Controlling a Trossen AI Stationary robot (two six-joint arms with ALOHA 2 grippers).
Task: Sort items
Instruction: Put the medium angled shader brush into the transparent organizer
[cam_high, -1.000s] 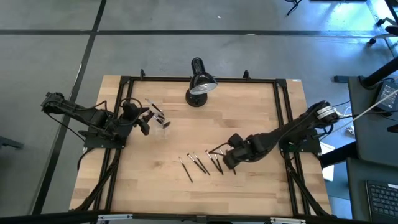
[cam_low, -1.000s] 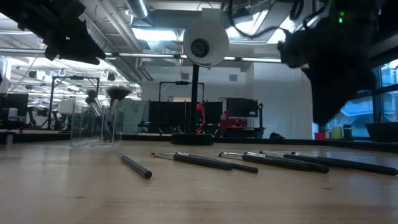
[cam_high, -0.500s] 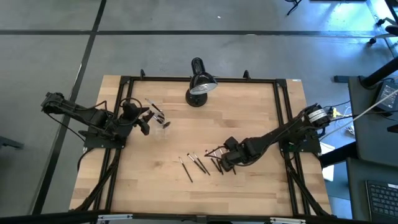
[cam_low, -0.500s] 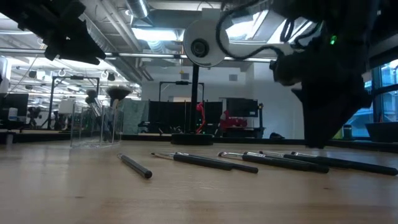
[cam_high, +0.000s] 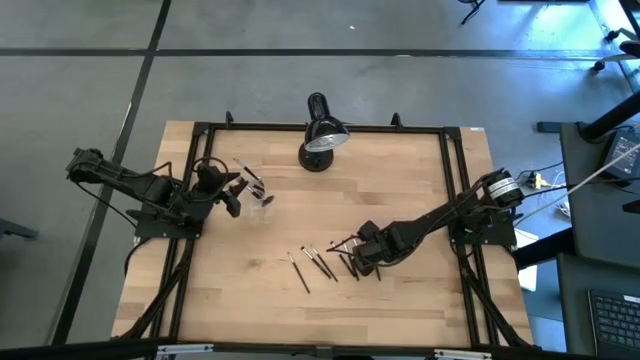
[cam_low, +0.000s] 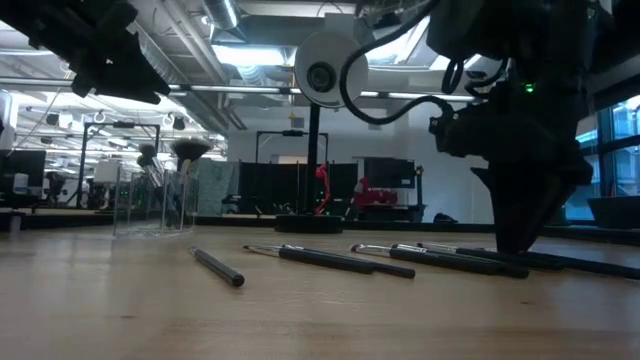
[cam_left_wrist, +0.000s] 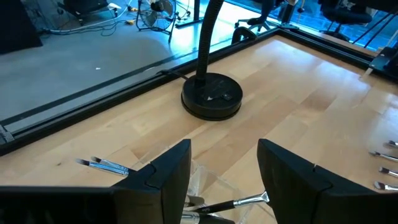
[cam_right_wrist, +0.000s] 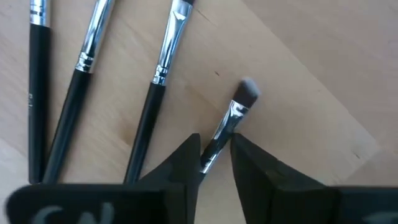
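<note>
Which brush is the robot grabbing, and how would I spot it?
Find the black lamp at the table's far edge, then look toward the near right, where brushes lie in a row. The right gripper is down on the brush at the row's right end. It is the only one between two dark fingers, grey bristles poking out.
</note>
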